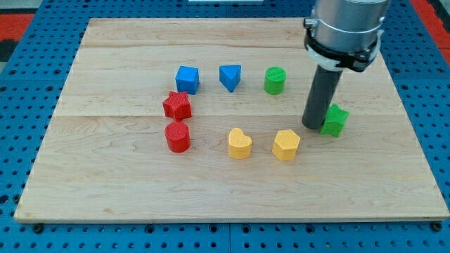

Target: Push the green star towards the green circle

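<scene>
My tip (312, 126): it sits on the board, touching the left side of the green star. There is no pincer here, just a plain rod, so nothing opens or shuts.
Arm: the dark rod stands straight up. It hangs from a grey round part at the far right, which runs out of the view's top.
Green star (335, 120): at the right, just right of my tip. My tip hides part of it.
Green circle (275, 81): farther away and to the left of my tip, well apart from the star.
Yellow blocks: a six-sided yellow block (286, 145) is near and left of my tip. A yellow heart (240, 143) lies left of that.
Blue blocks: a blue triangle (230, 77) and a blue cube (187, 79) sit left of the green circle.
Red blocks: a red star (177, 106) and a red circle (178, 136) are at the far left of the group.
Board (105, 190): pale wood, on a blue table with holes (21, 105).
</scene>
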Tool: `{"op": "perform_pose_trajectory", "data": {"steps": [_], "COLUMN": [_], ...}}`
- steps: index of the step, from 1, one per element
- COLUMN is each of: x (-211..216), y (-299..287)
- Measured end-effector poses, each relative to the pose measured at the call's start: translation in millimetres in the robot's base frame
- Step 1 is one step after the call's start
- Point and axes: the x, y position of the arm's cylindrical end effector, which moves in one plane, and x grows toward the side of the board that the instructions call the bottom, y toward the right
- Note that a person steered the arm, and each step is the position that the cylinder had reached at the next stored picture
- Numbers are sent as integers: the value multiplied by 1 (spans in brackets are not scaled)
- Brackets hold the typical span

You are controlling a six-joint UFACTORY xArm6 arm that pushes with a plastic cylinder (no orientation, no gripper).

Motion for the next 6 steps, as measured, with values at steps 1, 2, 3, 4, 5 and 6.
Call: {"op": "perform_pose_trajectory", "data": {"steps": [1,2,3,4,5,6], "x": [11,37,53,48,31,6], "y": [9,30,49,59,66,68]}}
